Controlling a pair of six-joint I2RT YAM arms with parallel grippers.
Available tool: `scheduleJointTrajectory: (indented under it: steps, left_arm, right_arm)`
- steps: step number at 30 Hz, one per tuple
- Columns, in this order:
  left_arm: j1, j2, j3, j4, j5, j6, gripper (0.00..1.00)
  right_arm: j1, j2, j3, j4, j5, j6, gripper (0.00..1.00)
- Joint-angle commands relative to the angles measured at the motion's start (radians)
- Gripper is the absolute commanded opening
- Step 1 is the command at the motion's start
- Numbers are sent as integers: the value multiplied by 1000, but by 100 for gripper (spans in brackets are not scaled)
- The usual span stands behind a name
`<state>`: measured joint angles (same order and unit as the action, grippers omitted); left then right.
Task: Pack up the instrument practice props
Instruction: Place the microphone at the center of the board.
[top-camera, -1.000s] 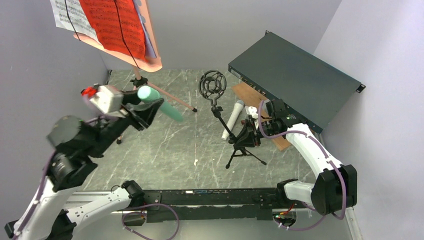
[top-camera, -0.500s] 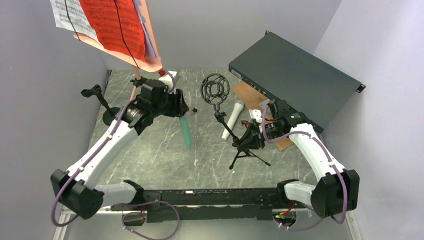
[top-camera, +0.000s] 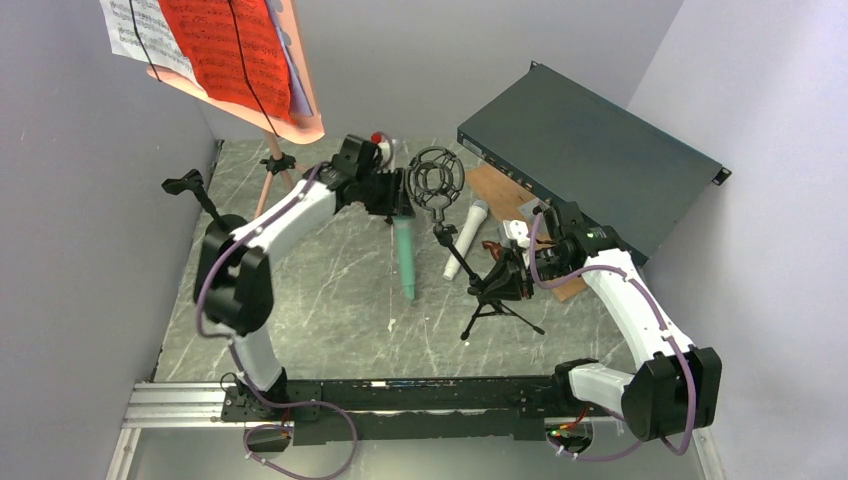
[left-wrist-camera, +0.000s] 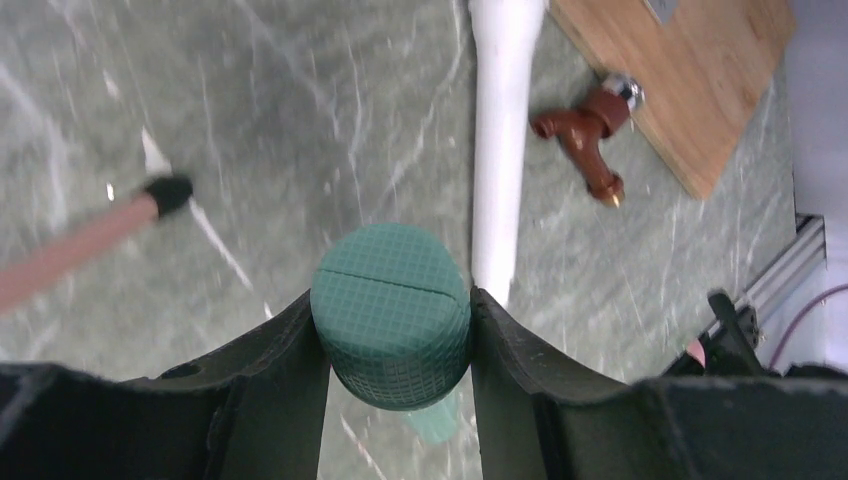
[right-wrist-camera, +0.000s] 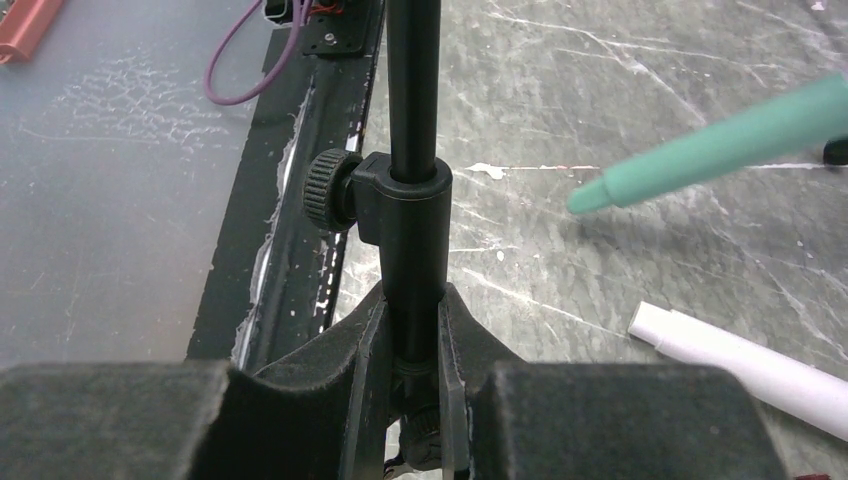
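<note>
Metal box (top-camera: 590, 165), large and dark green, fills the far right; the pink music stand (top-camera: 300, 126) with its sheet-music pages (top-camera: 225, 45) stands far left, untouched. Right gripper (right-wrist-camera: 413, 330) is clamped on the black microphone mount (top-camera: 436, 182) at its post, likely steadying it upright. Left gripper (top-camera: 396, 207) pinches the green microphone (top-camera: 405, 258) by its head, tail hanging down beside the mount's ring, apparently for carrying.

Overhead wide; wrists close, sharing green microphone (top-camera: 404, 256).
</note>
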<state>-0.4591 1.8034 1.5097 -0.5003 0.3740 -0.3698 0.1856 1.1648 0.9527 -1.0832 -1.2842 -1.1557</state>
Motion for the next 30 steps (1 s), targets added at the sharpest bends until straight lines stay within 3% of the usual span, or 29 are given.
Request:
scheduleJointTrajectory:
  steps: [1,8,16,20,27,30]
  left_arm:
    - [5,171,213,-71,88,35,4]
    - [4,444,464,-90,133,-15,12]
    - [2,606,564,23,218,-165,33]
    - [2,641,573,96,227,-248,41]
    - [3,634,621,107,175,-275,71]
    - [3,598,604,111,144,-261,76]
  right_arm:
    - [-55,-22,63,39,-93,-45,0]
    - [-57,-23,61,45,-98,-40,0]
    - [-57,-22,60,50,-98,-35,0]
    - [-56,-22,58,59,-96,-27,0]
    - [-56,-23,57,68,-93,-16,0]
    - [-57,-23,55,69,-93,-13,0]
